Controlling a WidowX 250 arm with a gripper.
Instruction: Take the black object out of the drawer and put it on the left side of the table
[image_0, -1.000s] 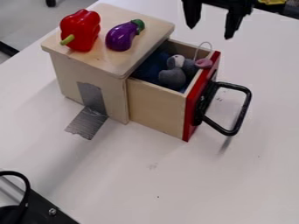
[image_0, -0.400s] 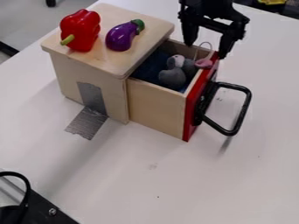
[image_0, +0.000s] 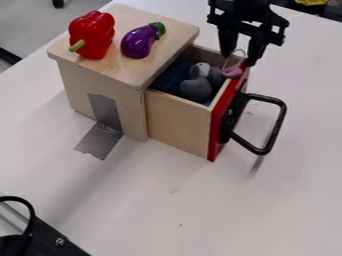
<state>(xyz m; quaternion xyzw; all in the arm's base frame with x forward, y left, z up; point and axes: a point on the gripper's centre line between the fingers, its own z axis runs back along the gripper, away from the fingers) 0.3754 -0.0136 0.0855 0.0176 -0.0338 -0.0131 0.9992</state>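
Observation:
The black gripper (image_0: 240, 56) hangs over the back right corner of the pulled-out drawer (image_0: 179, 117), fingers parted. A thin string loop with a pink part (image_0: 232, 72) shows just below and between the fingertips; whether they touch it I cannot tell. Inside the drawer lies a grey plush toy (image_0: 196, 88), to the lower left of the gripper, on something dark blue. No plainly black object is visible in the drawer; the dark blue item is the darkest.
A wooden cabinet (image_0: 103, 82) holds the drawer; on its top sit a red pepper (image_0: 92, 35) and a purple eggplant (image_0: 141, 41). The drawer's black handle (image_0: 279, 122) juts right. Grey tape (image_0: 100, 140) runs onto the table (image_0: 167, 210). Black equipment (image_0: 50, 240) occupies the lower left corner.
From the top edge the gripper came down to the drawer's corner, and its fingers have drawn closer together. The drawer front and handle have shifted very slightly left.

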